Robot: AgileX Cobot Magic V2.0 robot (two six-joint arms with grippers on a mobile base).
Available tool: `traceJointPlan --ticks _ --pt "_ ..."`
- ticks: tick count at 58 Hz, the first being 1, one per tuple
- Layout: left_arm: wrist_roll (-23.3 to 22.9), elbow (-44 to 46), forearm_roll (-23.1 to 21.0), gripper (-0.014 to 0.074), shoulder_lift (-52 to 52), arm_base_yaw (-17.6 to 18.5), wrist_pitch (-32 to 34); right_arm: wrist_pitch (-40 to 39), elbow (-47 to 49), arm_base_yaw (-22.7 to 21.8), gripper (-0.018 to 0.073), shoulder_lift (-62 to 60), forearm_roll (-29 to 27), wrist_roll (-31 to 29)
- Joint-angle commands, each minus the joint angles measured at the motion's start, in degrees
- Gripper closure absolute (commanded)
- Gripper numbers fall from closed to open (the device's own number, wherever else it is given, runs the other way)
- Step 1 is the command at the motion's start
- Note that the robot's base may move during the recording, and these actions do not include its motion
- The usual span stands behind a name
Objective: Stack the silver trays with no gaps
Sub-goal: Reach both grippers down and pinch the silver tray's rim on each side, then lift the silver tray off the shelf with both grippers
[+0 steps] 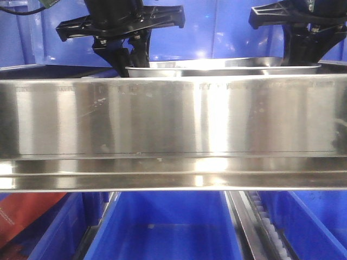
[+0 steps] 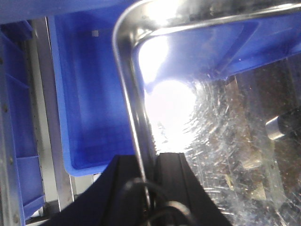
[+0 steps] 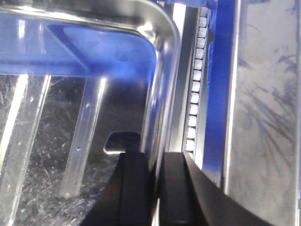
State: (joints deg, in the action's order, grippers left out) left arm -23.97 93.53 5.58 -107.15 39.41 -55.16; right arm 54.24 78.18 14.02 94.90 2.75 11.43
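Blue plastic bins are sitting under the brushed-steel rail. My left gripper and right gripper are pinching opposite rims of the silver tray, upper centre in the front view, possibly nested on a second one.

A long steel rail crosses the front view, and bright light reflects on it. Below the rail stand blue plastic bins, with a metal track between them. Under the rail's left end lies something red-orange. Above and behind the rail are blue walls.
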Motion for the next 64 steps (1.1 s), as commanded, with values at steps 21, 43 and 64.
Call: traceJointPlan --ticks 21,43,64 --pt "0.8 1.5 -1.3 0.0617 8.0 0.8 -4.5 2.5 0.5 0.4 0.0645 -7.5 -1.4 -0.9" --pt "0.8 1.5 -0.6 0.0617 16.0 0.8 -0.9 0.4 1.3 0.4 0.0645 -16.2 -1.4 -0.9" --pt "0.8 1.5 9.0 0.0617 19.2 0.7 15.9 -15.6 3.9 0.4 0.0645 -17.5 -1.4 -0.9"
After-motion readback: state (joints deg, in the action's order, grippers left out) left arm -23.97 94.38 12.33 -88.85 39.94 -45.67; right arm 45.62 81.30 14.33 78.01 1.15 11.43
